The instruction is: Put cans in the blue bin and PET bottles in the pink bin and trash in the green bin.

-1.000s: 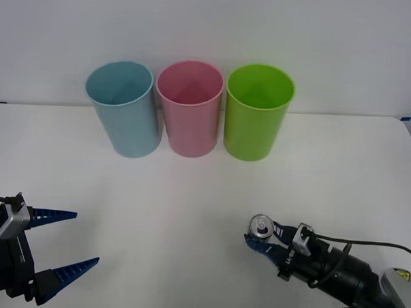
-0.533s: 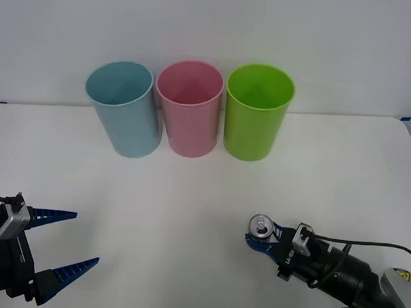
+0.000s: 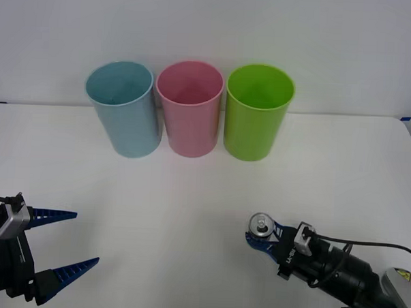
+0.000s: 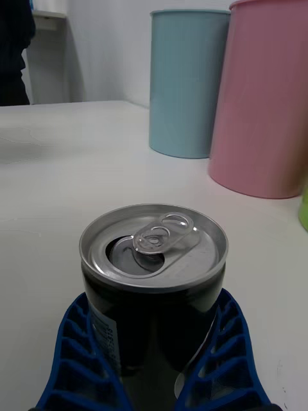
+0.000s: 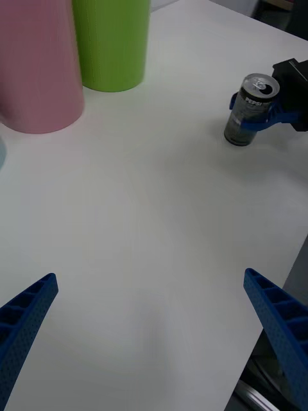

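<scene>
A small can (image 3: pixel 259 226) with a silver top and pull tab stands upright at the front right of the white table (image 3: pixel 190 194). My right gripper (image 3: pixel 258 237) is shut on the can (image 4: pixel 154 270), with a blue finger on each side of its dark body. In the left wrist view the can (image 5: pixel 250 109) rests on the tabletop. The blue bin (image 3: pixel 125 116), pink bin (image 3: pixel 189 116) and green bin (image 3: pixel 256 119) stand in a row at the back. My left gripper (image 3: pixel 84 238) hangs open at the front left, holding nothing.
Open tabletop lies between the can and the row of bins. The wall rises right behind the bins. The table's front edge runs close to both arms.
Nothing has visibly moved; the right gripper keeps its hold on the can in the same spot and the left arm stays still.
</scene>
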Controlling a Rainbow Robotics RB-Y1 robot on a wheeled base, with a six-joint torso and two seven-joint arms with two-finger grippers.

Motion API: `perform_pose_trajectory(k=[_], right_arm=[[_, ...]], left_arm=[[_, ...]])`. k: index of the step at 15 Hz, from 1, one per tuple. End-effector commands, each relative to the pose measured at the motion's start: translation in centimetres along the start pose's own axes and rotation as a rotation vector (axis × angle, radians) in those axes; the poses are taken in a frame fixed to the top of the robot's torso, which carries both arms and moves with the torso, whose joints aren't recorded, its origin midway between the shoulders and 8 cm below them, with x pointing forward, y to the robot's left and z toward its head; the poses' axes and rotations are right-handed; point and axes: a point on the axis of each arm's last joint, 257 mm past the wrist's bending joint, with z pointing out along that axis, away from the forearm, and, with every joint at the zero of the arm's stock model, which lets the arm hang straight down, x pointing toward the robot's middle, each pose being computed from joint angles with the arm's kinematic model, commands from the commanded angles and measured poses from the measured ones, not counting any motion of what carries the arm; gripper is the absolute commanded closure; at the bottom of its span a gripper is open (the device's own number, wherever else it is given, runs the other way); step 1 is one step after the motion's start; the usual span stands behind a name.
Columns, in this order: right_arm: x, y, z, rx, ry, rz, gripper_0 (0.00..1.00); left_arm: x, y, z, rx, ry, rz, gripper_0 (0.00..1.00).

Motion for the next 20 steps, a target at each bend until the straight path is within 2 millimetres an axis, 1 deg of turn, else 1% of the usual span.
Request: perform_pose_trajectory(k=[1,3,5,8,12,14,16,18,20], right_arm=[[-1.3,-0.4,0.1,0.008,-0.048,0.011,1.00],[-2.5,-0.7,0.2,0.012,-0.087,0.018,1.00],[-4.3,-1.1,0.6,0.009,-0.132,0.013,1.00],[-7.7,-1.7,1.1,0.004,-0.200,-0.011,1.00],[-13.3,-2.4,1.8,-0.020,-0.295,0.008,1.00],[-15.4,-2.6,1.9,-0.029,-0.322,0.012,1.00],[-17.6,-2.4,2.4,-0.052,-0.350,0.020,1.00],[-19.6,-2.4,3.1,-0.073,-0.357,0.008,1.00],[-22.0,-3.0,3.9,-0.066,-0.346,-0.011,1.00]], left_arm=[[0.0,0.0,0.0,0.000,0.000,0.000,0.00],[0.0,0.0,0.0,0.000,0.000,0.000,0.00],[0.0,0.0,0.0,0.000,0.000,0.000,0.00],[0.0,0.0,0.0,0.000,0.000,0.000,0.00],[0.0,0.0,0.0,0.000,0.000,0.000,0.00],[0.0,0.0,0.0,0.000,0.000,0.000,0.00],[0.0,0.0,0.0,0.000,0.000,0.000,0.00],[0.0,0.0,0.0,0.000,0.000,0.000,0.00],[0.0,0.0,0.0,0.000,0.000,0.000,0.00]])
